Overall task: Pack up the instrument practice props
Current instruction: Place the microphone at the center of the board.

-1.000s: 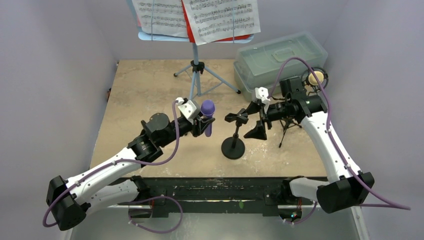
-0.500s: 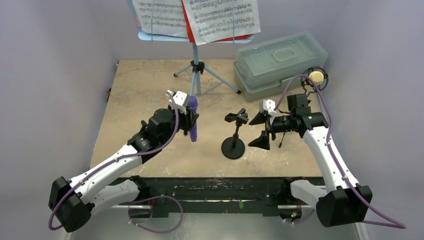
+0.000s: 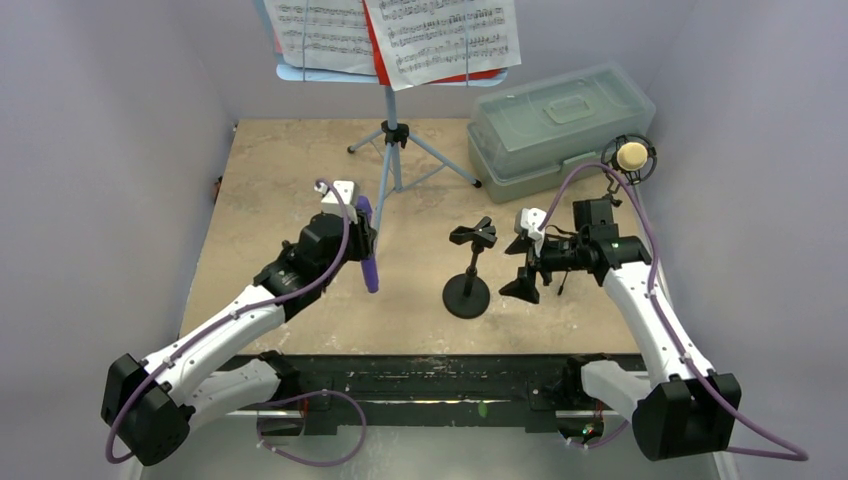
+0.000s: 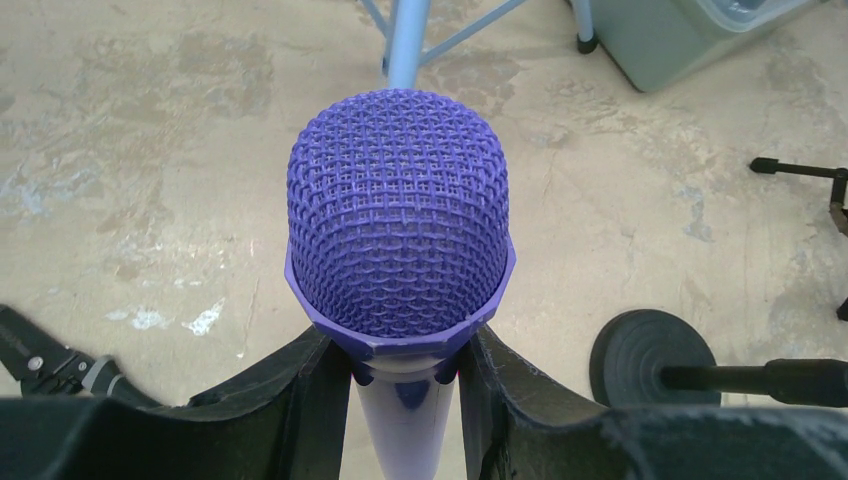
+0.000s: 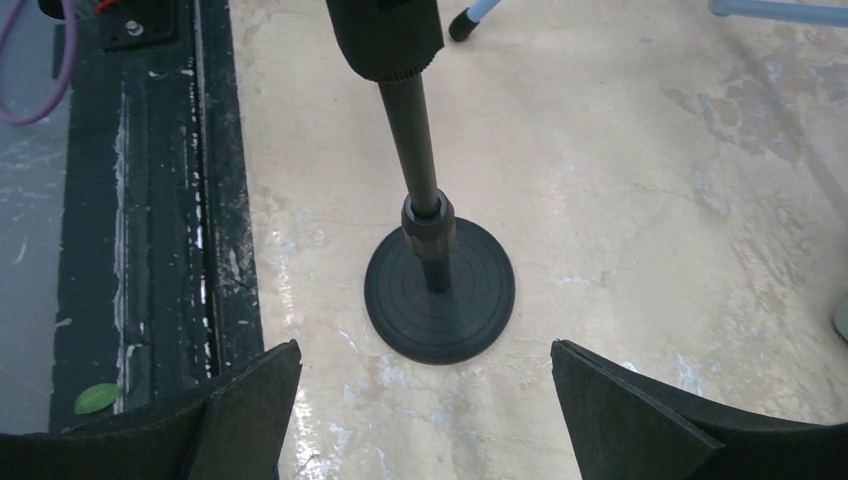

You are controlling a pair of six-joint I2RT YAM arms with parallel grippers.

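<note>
Beige surface [image 3: 280,170], box [image 3: 560,115] lid closed: left jaws clamp the purple microphone [image 4: 400,240] below its head, aloft for packing; right jaws gape empty toward the round-base holder [image 5: 475,300], likely next.

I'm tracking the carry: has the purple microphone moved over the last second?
Yes. The purple microphone, in the left claw, has gone left, away from the round-base holder.

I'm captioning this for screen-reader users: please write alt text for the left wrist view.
A purple toy microphone fills the centre, mesh head toward the camera, its handle clamped in the left gripper. Behind it on the tan tabletop are the pole and legs of the pale-blue music rack and, lower right, a black round-base mic holder.
</note>
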